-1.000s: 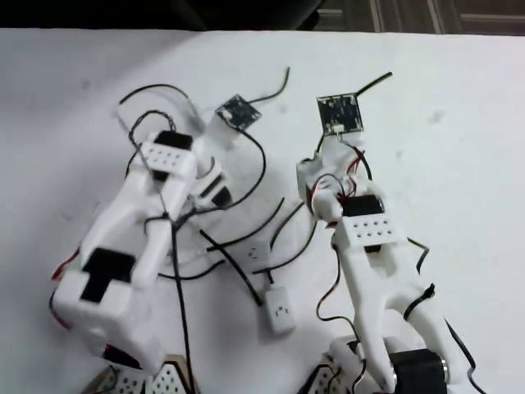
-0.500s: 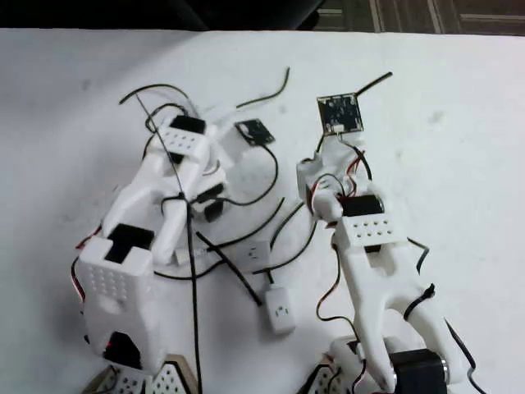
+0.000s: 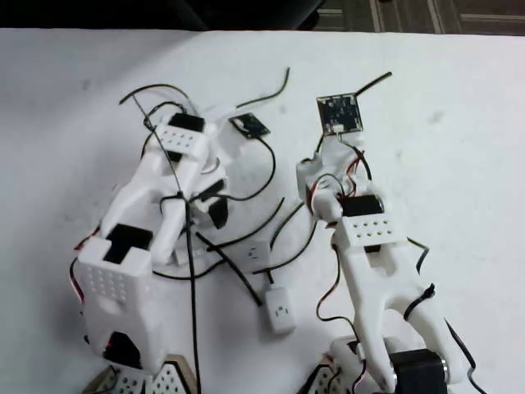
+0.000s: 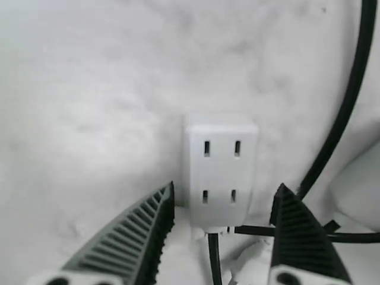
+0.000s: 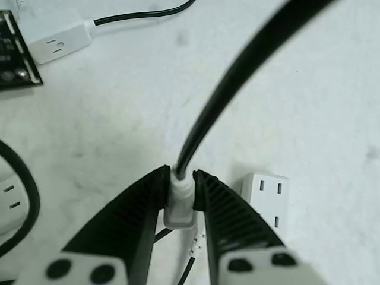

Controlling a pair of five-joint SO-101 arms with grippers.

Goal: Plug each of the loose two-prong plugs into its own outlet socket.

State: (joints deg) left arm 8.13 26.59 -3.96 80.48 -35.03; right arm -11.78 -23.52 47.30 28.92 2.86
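A plug (image 5: 178, 205) on a black cord (image 5: 237, 83) is being pinched by the right end effector (image 5: 180, 178), just beside a socket (image 5: 265, 199). Another socket (image 4: 221, 166) is being straddled by the spread left end effector (image 4: 224, 189), well away from the tabletop (image 4: 89, 89) edges.

A big white table (image 3: 459, 164) takes up almost all of the high view. Its top is flat and has small grey smudges (image 3: 435, 116) here and there. Past the far edge of the table there is a dark strip (image 3: 123, 12). Beside it, a bit of floor (image 3: 410, 15) shows, grey-brown with straight lines on it. The light on the table is soft and even.
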